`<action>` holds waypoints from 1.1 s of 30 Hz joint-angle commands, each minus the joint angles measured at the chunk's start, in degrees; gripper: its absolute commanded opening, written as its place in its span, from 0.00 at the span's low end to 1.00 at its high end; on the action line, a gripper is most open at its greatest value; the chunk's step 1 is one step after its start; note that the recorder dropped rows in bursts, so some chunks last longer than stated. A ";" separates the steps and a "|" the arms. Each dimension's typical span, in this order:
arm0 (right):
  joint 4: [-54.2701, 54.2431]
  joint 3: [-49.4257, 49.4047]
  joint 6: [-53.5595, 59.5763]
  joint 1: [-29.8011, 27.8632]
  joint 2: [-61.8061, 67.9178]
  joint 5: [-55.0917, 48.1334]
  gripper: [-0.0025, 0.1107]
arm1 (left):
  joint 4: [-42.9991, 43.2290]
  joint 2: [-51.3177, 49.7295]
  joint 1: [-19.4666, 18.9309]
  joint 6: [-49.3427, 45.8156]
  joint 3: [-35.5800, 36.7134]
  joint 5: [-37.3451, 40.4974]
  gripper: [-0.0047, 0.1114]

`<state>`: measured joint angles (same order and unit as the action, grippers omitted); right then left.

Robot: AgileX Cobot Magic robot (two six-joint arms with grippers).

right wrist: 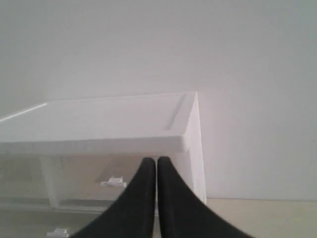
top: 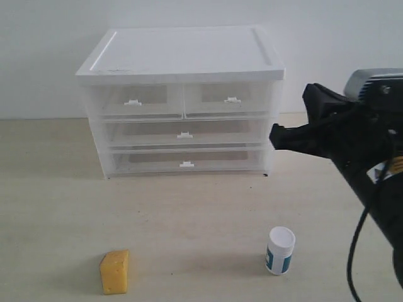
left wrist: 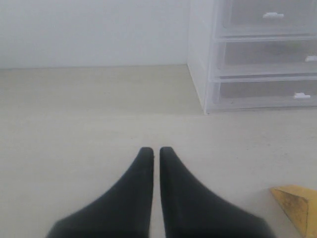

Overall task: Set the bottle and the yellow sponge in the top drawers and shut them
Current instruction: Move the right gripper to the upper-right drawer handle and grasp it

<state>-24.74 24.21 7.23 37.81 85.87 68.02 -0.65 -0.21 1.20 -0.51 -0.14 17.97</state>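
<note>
The white bottle [top: 279, 250] with a teal label stands upright on the table at the front right. The yellow sponge [top: 115, 272] stands at the front left; a corner of the sponge [left wrist: 298, 206] shows in the left wrist view. Both top drawers, left [top: 135, 100] and right [top: 228, 99], sit pushed in under the cabinet's white top. My right gripper [top: 275, 136] hovers shut and empty beside the cabinet's right side, level with the top drawers. My right gripper [right wrist: 156, 160] points at the top right drawer's handle [right wrist: 114, 182]. My left gripper [left wrist: 156, 150] is shut and empty, well above the table.
The white-topped cabinet [top: 182, 53] stands at the back against a white wall, with two full-width clear drawers [top: 184, 133] below the top pair. The cabinet's side [left wrist: 198, 64] lies off to one side of the left gripper. The beige table [top: 189, 220] spreads in front.
</note>
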 commanded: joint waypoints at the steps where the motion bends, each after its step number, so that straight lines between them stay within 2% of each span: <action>1: -1.71 3.26 2.55 2.98 5.58 1.95 0.02 | -0.40 0.21 -0.05 0.51 0.14 -0.36 0.08; 10: -2.27 10.56 0.59 4.05 16.87 1.95 0.05 | -0.40 0.21 -0.05 0.51 0.14 -0.36 0.08; 12: -1.73 11.97 -1.63 4.05 19.26 1.95 0.19 | -0.40 0.21 -0.05 0.51 0.14 -0.36 0.08; 13: -1.61 12.98 -2.52 4.05 20.46 1.95 0.31 | -0.40 0.21 -0.05 0.51 0.14 -0.36 0.08; 16: -1.62 15.20 -3.41 4.05 22.29 1.95 0.59 | -0.40 0.21 -0.05 0.51 0.14 -0.36 0.08; 17: -1.62 16.13 -3.41 4.05 22.88 1.95 0.66 | -0.40 0.21 -0.05 0.51 0.14 -0.36 0.08; 18: -1.62 16.77 -3.28 4.05 23.38 1.95 0.68 | -0.40 0.21 -0.05 0.51 0.14 -0.36 0.08; 22: -3.44 19.80 -2.57 4.05 26.37 1.95 0.64 | -0.40 0.21 -0.05 0.51 0.14 -0.36 0.08; 33: -8.00 27.93 1.28 3.94 32.51 1.95 0.64 | -0.40 0.21 -0.05 0.51 0.14 -0.36 0.08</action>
<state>-30.70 50.43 7.18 41.69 117.30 69.29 -0.65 -0.21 1.20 -0.51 -0.14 17.97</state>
